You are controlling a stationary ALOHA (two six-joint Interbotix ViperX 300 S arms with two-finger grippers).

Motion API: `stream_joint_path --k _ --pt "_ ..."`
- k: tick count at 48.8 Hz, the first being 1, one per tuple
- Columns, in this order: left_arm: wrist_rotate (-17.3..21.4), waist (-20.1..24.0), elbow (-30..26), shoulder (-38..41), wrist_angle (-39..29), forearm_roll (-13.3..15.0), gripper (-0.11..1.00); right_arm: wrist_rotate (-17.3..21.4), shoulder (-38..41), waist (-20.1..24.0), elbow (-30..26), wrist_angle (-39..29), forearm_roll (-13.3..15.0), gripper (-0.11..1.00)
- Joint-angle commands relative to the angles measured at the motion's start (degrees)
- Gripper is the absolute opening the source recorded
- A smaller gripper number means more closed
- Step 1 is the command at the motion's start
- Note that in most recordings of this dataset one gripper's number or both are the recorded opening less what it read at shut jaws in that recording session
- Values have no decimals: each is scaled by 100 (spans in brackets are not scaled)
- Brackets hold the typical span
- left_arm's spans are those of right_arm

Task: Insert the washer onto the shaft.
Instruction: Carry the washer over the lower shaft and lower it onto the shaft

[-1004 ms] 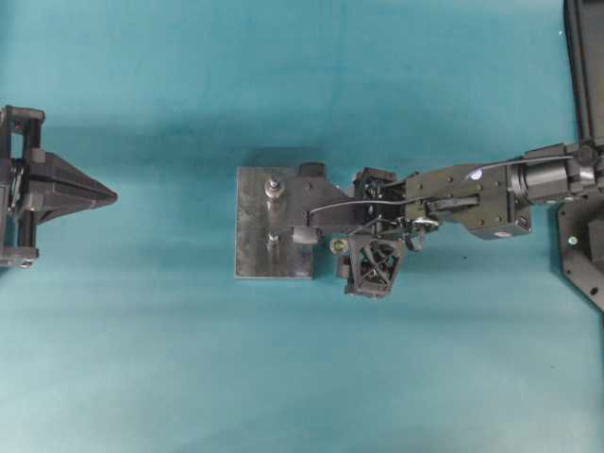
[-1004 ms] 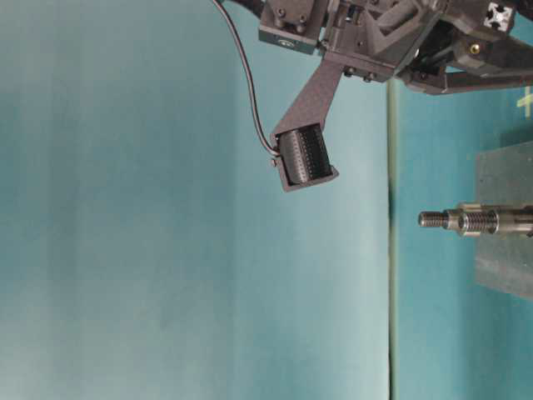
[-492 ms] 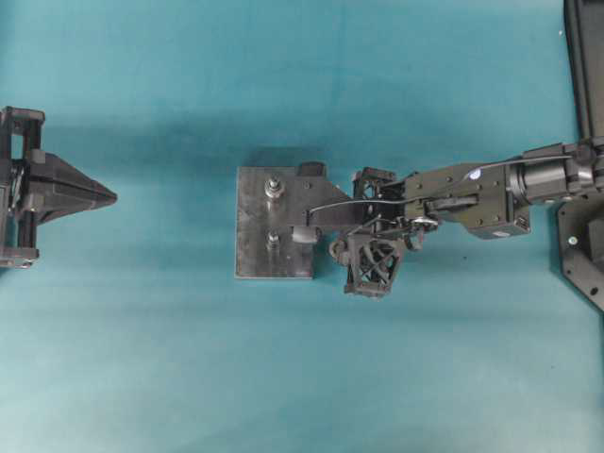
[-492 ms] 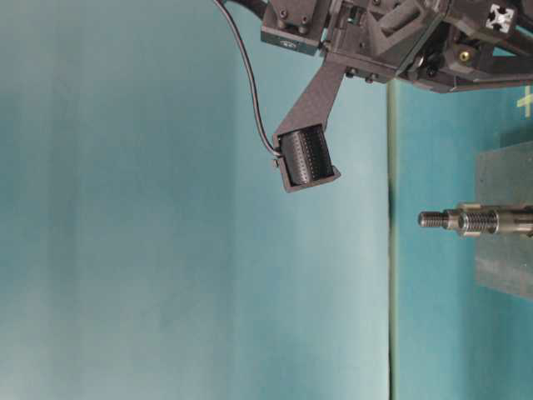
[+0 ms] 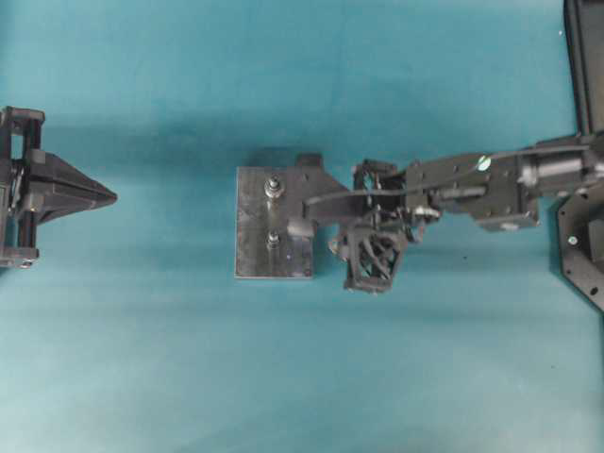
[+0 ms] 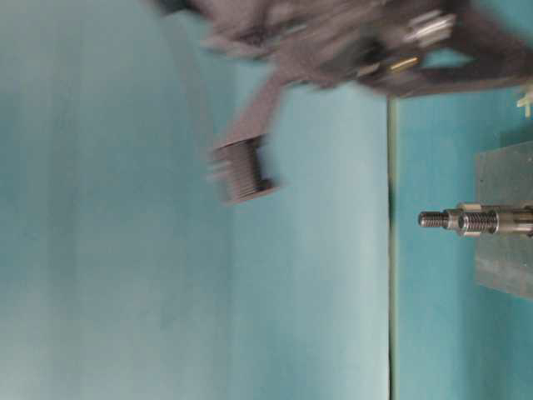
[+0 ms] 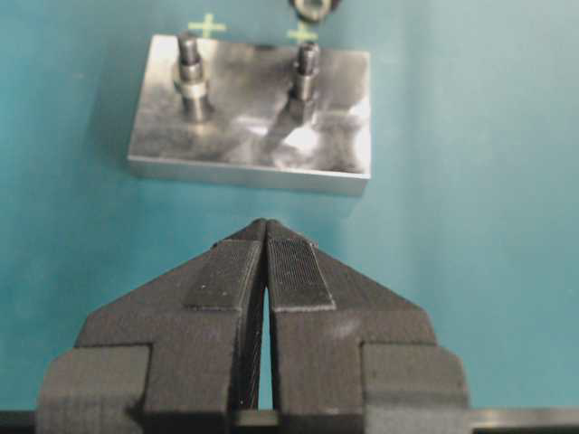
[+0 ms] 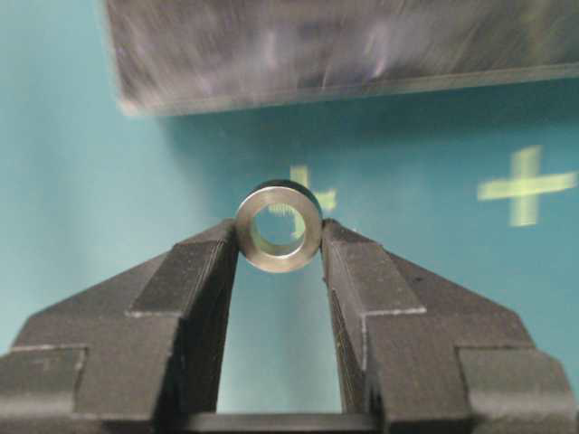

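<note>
Right gripper point(image 8: 279, 242) is clamped on the washer point(image 8: 279, 226): in the right wrist view I see the ring pinched by its outer edge between the 2 fingertips, bore facing the camera, centre of frame. Behind it, teal table point(image 8: 72, 181) with 2 yellow-green cross marks point(image 8: 525, 186), and the metal plate point(image 8: 298, 45) smeared across the top of the frame.

Overhead, I see the right gripper point(image 5: 332, 243) just off the plate's point(image 5: 255, 245) right edge, centre of frame, arm running out to the right edge. The washer itself is too small for me to pick out there. 2 shafts point(image 5: 273, 187) stand on the plate, 1 above the other in frame, both left of the gripper.

Table-level view is motion-blurred along the top; the threaded shaft point(image 6: 458, 220) is sharp at right of frame.

Left gripper point(image 7: 265, 262) is closed on nothing, pads pressed together, low centre of the left wrist view. Overhead it sits at the far left edge point(image 5: 104, 196), well apart from the plate. In the left wrist view I see the plate point(image 7: 249, 167) at upper centre with both shafts point(image 7: 305, 83) upright; the left one carries a collar.
</note>
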State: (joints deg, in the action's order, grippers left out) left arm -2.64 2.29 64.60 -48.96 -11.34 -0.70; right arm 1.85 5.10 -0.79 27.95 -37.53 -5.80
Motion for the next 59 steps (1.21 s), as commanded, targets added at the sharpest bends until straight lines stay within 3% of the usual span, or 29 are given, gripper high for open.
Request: stream_joint_path --k 1,23,59 --pt "0 9 -79 18 53 -9 0 35 -229 -18 -404 -229 9 34" --pt "-9 9 -88 9 53 -9 0 -35 272 -9 -1767 -1002 158 34" --pt "-9 9 -88 0 53 -9 0 -255 668 35 -2048 -1011 176 34"
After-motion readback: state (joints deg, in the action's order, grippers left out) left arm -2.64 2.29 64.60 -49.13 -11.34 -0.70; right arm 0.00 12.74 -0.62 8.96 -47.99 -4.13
